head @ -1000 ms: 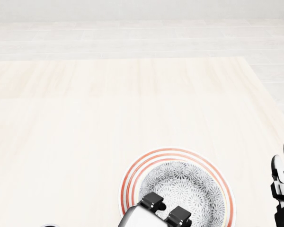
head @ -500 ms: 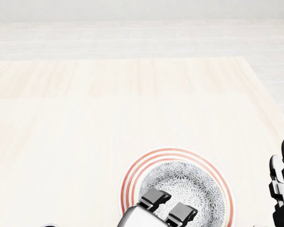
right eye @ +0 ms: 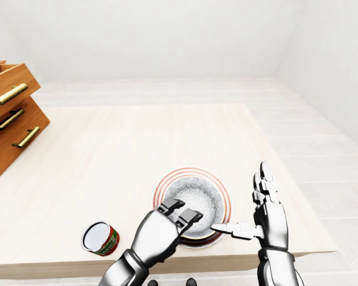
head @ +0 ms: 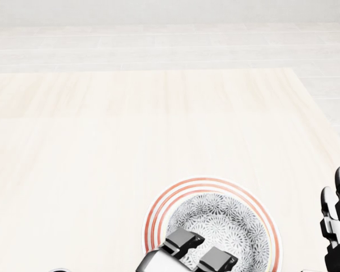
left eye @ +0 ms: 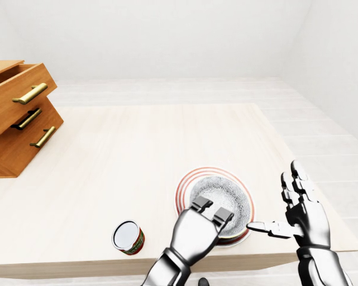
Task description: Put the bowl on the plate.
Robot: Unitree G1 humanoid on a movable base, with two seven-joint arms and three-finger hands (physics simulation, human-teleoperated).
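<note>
While my left hand (left eye: 197, 232) hovers at its rim, grip unclear, grey floral bowl (left eye: 227, 193) on red-ringed plate (left eye: 182, 189), right hand (left eye: 304, 211) spread wide.

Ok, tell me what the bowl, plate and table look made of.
Bowl: probably glazed ceramic, white with a fine grey floral pattern. Plate: probably ceramic too, white with red concentric rings round the rim. Table: pale wood, matte, with faint grain streaks. This is a render, so it is judged by look only.

The bowl (left eye: 224, 193) is sitting on the plate (left eye: 184, 189), near the bench's (left eye: 137, 143) bottom edge in the left-eye view; a can (left eye: 128, 236) is standing left of it, a drawer chest (left eye: 18, 119) far left.
</note>
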